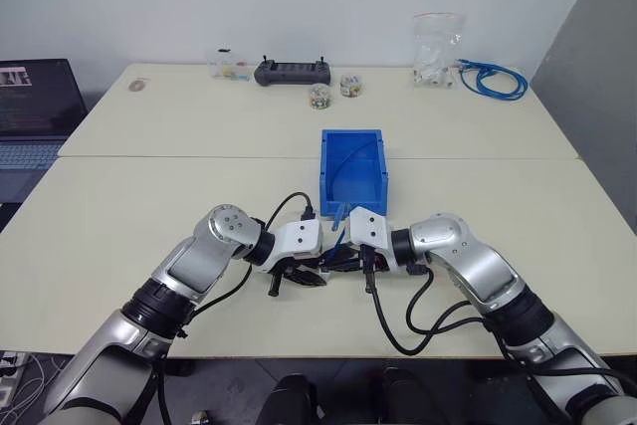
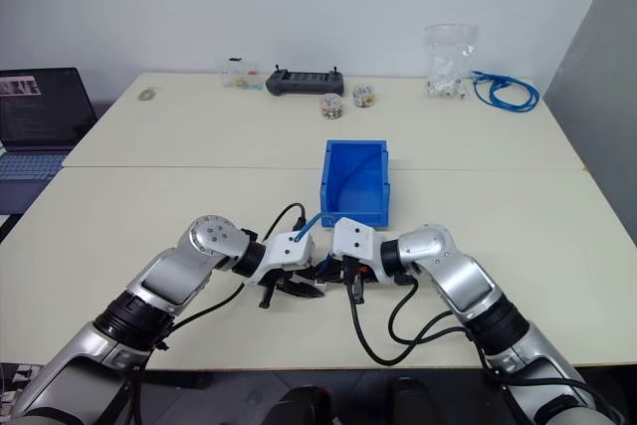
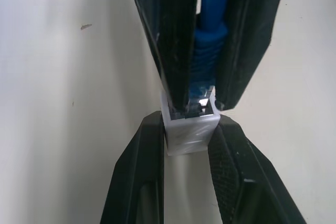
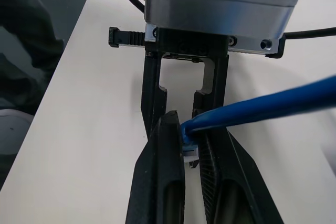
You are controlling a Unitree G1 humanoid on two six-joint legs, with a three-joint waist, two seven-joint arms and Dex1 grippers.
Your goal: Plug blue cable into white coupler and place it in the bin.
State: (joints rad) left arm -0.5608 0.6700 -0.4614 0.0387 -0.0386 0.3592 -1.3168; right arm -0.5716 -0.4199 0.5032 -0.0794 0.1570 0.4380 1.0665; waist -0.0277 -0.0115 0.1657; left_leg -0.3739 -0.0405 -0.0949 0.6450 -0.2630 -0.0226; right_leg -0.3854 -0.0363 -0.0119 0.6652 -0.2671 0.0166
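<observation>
Left eye view: two tools meet tip to tip above the desk (image 1: pixel 119 236).
Left tool (image 3: pixel 189 145) clamps the white coupler (image 3: pixel 190 129); right tool (image 4: pixel 190 148), facing it, pinches the blue cable (image 4: pixel 262 106) just behind its plug, which sits at the coupler's mouth. Just beyond both tools stands the bin (image 1: pixel 352 176).

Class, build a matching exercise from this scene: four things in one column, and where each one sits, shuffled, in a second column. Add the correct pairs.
Things
1. white coupler
2. blue cable
3. bin
4. laptop

Places
A. open, at the far left by the tables
B. gripped in the right pincer, near its plug
C. on the table, just beyond the two pincers
D. gripped in the left pincer

Pairs: 1-D, 2-B, 3-C, 4-A
</observation>
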